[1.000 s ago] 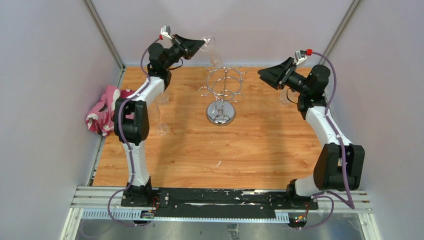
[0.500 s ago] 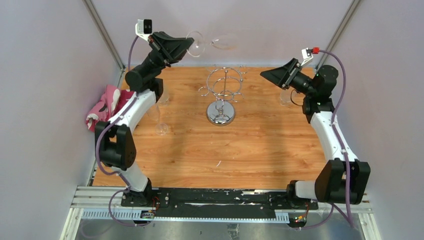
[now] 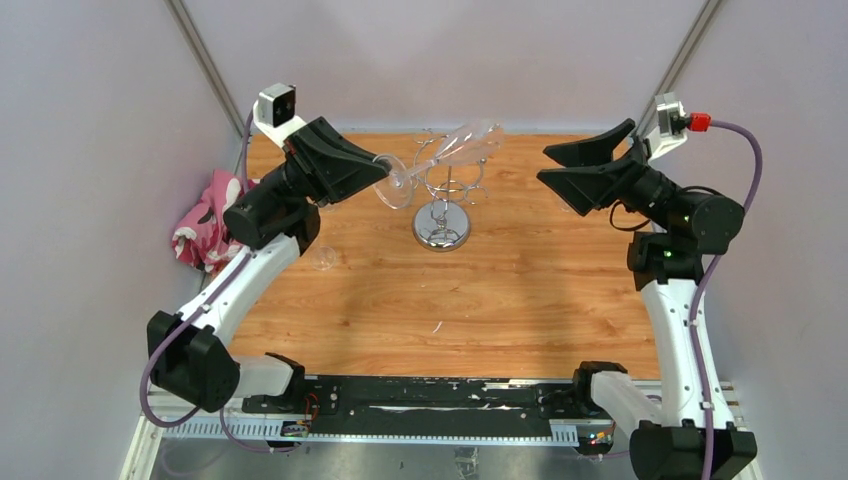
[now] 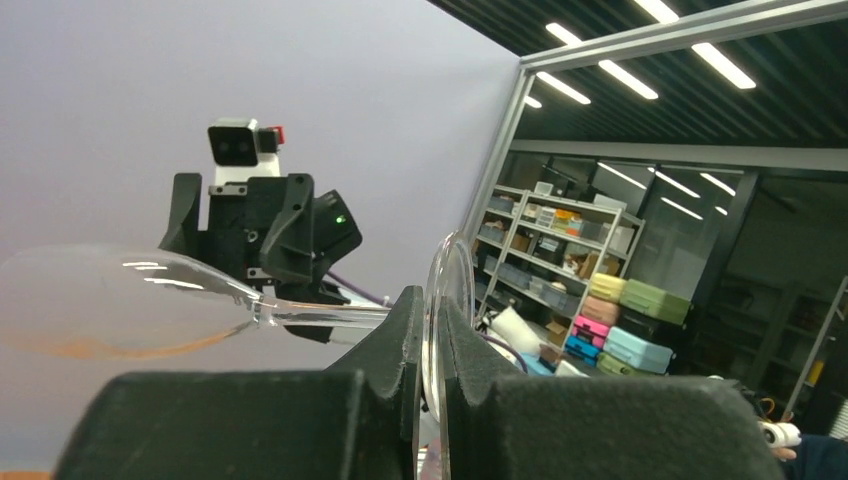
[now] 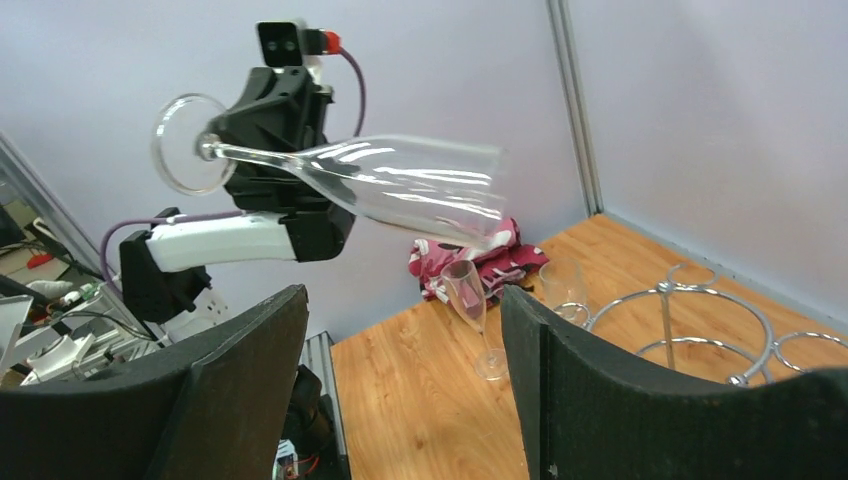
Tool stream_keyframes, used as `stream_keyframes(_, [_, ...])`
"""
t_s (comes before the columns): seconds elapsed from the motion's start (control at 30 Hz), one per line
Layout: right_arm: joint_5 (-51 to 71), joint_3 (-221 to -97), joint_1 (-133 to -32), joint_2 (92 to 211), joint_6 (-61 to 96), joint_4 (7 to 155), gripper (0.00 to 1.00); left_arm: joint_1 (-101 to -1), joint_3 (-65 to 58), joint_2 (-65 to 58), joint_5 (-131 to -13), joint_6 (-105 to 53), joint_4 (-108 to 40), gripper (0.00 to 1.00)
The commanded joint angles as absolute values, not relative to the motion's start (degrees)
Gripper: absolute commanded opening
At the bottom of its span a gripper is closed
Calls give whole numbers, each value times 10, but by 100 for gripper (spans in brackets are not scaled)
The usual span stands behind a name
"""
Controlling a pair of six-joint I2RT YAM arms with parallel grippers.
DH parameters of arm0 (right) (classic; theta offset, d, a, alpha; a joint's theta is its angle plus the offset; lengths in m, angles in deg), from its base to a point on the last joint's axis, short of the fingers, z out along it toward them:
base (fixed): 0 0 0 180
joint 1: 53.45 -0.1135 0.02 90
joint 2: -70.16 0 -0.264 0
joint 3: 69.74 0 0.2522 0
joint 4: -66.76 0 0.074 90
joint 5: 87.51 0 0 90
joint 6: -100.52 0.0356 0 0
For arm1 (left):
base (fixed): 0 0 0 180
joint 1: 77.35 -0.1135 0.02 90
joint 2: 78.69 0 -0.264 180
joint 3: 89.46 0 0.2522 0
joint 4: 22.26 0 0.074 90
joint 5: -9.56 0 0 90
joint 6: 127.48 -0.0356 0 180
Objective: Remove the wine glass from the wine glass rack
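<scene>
Top external: far left, a pink patterned cloth [image 3: 205,222] sits bunched at the table [image 3: 400,310] edge, against the left wall. Just right of it a clear flute [image 3: 322,258] stands on the wood, partly under the left arm. Right wrist view shows a second glass [image 5: 563,285] standing near it; both are see-through, contents can't be made out. Next, the left gripper [image 3: 381,172] is raised above the table, fingers pinched narrow on the foot disc of the wine glass [image 3: 465,145]. Left wrist view confirms it: the disc edge is clamped between the two pads. The glass is off the wine glass rack [image 3: 442,228] and lies near horizontal in the air, foot to the left, bowl to the right, rim toward the right arm. From the top the bowl overlaps the rack's upper ring, but right wrist view shows it above the ring and apart from it. The bowl reads clear, with an orange tint along its lower wall in left wrist view. The rack stands upright mid-table toward the back, round base on the wood. Right of it the right gripper [image 3: 545,166] has its fingers spread wide with nothing between them. Writing: coloured boxes on shelves beyond the booth in left wrist view, labels too small to read. Room: walls close in on the left, back and right; wood shows from the rack's base down to the arm bases.
</scene>
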State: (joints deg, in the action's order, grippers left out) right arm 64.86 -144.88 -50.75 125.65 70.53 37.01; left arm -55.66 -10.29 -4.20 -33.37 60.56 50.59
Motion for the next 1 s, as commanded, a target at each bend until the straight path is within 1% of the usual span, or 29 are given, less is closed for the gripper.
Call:
stream_keyframes(0.0, [661,-1461,-529,1247,718,368,76,-548,-115,-56,-335,592,531,0])
stream_keyframes(0.1, [655,-1471,-556,1258,711,382,76,-544,-117,-63,-339,593,531,0])
stream_keyframes(0.4, [630,-1522,-596,1301,657,438,76,-539,-126,-79,-341,598,531,0])
stream_keyframes(0.63, [622,-1557,-629,1339,655,443,76,-536,-128,-71,-342,597,531,0])
stream_keyframes(0.8, [618,-1584,-662,1360,630,486,76,-535,-127,-68,-341,595,531,0])
stream_keyframes(0.97, [613,-1583,-689,1364,610,505,76,-535,-127,-70,-340,594,531,0])
